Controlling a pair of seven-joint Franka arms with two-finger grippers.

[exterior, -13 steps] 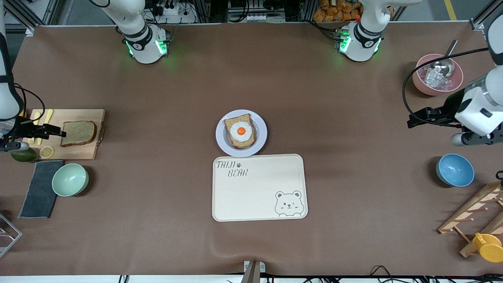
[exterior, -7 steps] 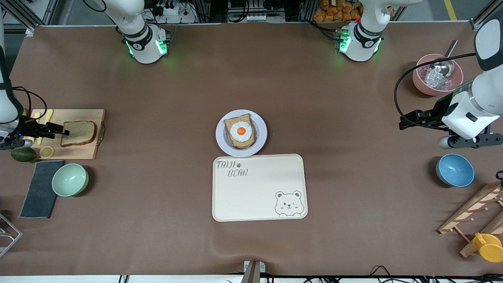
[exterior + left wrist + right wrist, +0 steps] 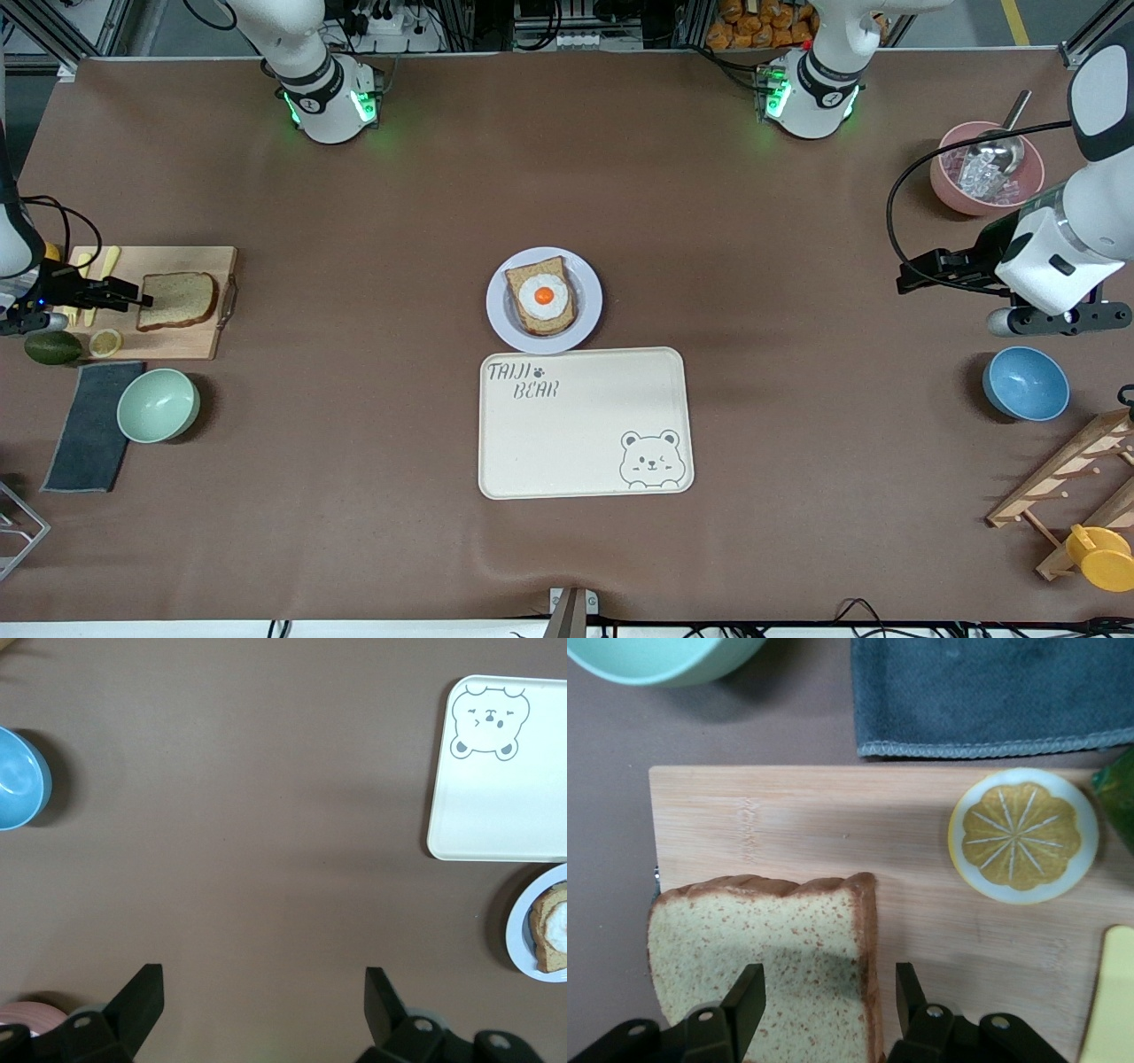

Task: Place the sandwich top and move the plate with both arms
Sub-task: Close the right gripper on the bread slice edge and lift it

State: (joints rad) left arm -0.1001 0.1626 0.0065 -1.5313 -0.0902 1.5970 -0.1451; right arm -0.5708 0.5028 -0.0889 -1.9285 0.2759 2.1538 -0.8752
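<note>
— Starting at the right arm's end of the table: what about the claw there?

— Right gripper (image 3: pixel 133 294) low over a pale rectangular wooden cutting board (image 3: pixel 177 341). Black fingers (image 3: pixel 749 997) apart, straddling the brown crust edge of the sandwich top (image 3: pixel 182 297), one over the crumb and one over bare board. Not clamped on anything.

— And the slice itself?

— Speckled tan wholemeal, lying flat on that board at the edge toward the middle of the table. Sharing the board: a round yellow lemon slice (image 3: pixel 105 342). Just off it, a dark green avocado (image 3: pixel 51 347).

— Nearer the front camera than the board?

— A dark grey folded cloth (image 3: pixel 84 425), with a mint green round bowl (image 3: pixel 158 405) just beside it.

— Moving on to mid-table?

— A small round pale lavender-white plate (image 3: pixel 586 330), carrying a bread slice topped with a fried egg (image 3: pixel 542 297). Just beside its nearer rim, a cream rectangular tray with a bear drawing (image 3: pixel 576 425), lying nearer the front camera.

— Then the left arm's end?

— Left gripper (image 3: pixel 905 276) hovering over bare brown table, waiting, fingers (image 3: pixel 146 988) spread wide and grasping nothing. Close by, a pink round bowl (image 3: pixel 946 190) farther from the front camera and a blue round bowl (image 3: pixel 1026 383) nearer to it. Plate and sandwich top well apart from this claw.
</note>
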